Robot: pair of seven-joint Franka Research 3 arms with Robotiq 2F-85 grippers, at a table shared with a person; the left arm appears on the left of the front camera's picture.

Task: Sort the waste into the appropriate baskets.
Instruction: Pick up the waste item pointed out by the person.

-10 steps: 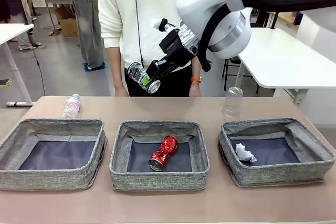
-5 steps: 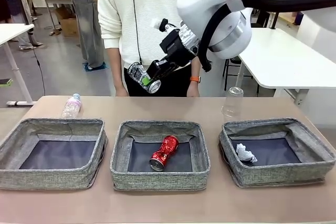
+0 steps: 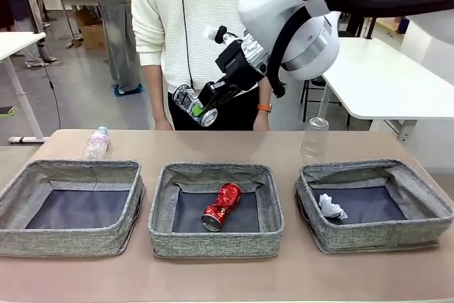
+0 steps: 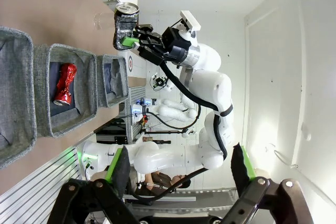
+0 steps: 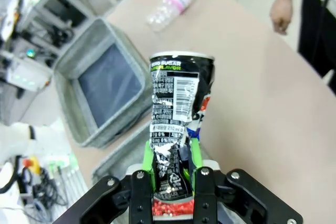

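My right gripper (image 3: 203, 108) hangs high above the far side of the middle basket (image 3: 213, 240), shut on a crushed black-and-silver can (image 3: 187, 98). Up close, the can (image 5: 178, 103) stands between green pads (image 5: 195, 153). A crushed red can (image 3: 221, 206) lies in the middle basket. In the right basket (image 3: 376, 235) there is a white paper wad (image 3: 330, 207). The left basket (image 3: 71, 240) holds nothing. A clear bottle (image 3: 96, 143) lies on the table behind it, and a clear cup (image 3: 314, 138) stands behind the right basket. My left gripper (image 4: 178, 169) is open, far from the baskets.
A person in a white top stands at the far edge of the table, one hand (image 5: 281, 11) hanging near it. The left wrist view shows the right arm (image 4: 205, 72) holding the can (image 4: 126, 17) over the row of baskets.
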